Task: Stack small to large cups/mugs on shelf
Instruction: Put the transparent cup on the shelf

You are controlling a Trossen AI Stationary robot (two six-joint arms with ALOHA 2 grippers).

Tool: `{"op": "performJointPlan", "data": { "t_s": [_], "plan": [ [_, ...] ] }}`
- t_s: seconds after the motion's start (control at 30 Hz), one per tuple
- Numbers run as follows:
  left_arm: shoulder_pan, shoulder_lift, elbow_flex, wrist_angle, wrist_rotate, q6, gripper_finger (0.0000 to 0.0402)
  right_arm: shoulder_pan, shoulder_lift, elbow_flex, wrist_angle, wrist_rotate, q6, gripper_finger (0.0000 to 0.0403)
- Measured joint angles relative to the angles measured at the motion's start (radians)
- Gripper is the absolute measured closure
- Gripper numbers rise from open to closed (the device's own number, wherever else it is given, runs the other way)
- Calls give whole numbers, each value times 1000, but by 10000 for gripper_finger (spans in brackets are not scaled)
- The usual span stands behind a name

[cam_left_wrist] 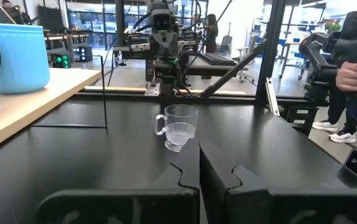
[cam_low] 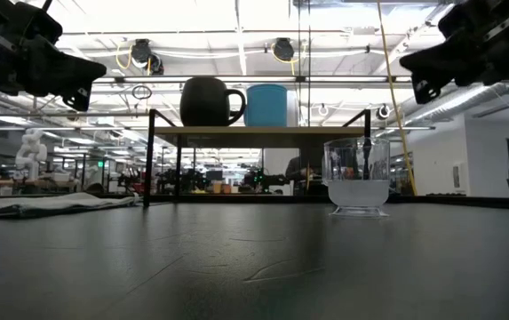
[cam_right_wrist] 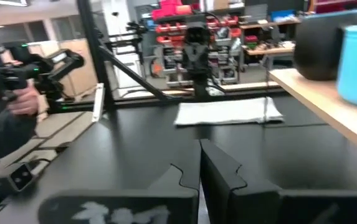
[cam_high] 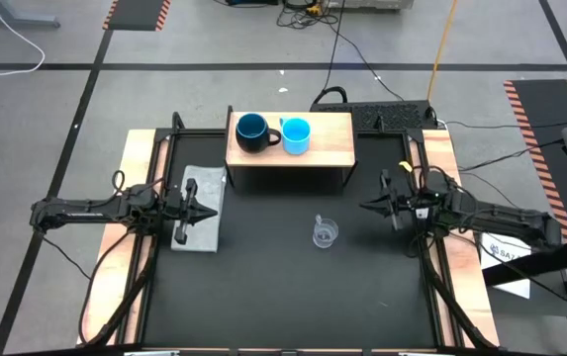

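Both jaws shut, clear cup (cam_high: 325, 233) between them — untouched

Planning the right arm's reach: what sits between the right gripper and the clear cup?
Nothing: in the high view, only bare black tabletop separates the shut right gripper from the clear cup.
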Motion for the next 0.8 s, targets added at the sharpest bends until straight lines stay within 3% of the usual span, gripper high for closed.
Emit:
{"op": "performJointPlan", "data": {
  "t_s": [0.2, 0.57, 0.8],
  "plan": [
    [0, 0, 0, 0, 0, 1, 400, 104, 34, -2, 28, 25, -32, 403],
    [0, 0, 0, -6, 2, 5, 399, 214, 235, -135, 406, 162, -26, 403],
    [0, 0, 0, -7, 4, 8, 399, 240, 359, -120, 417, 190, -40, 403]
  ]
}}
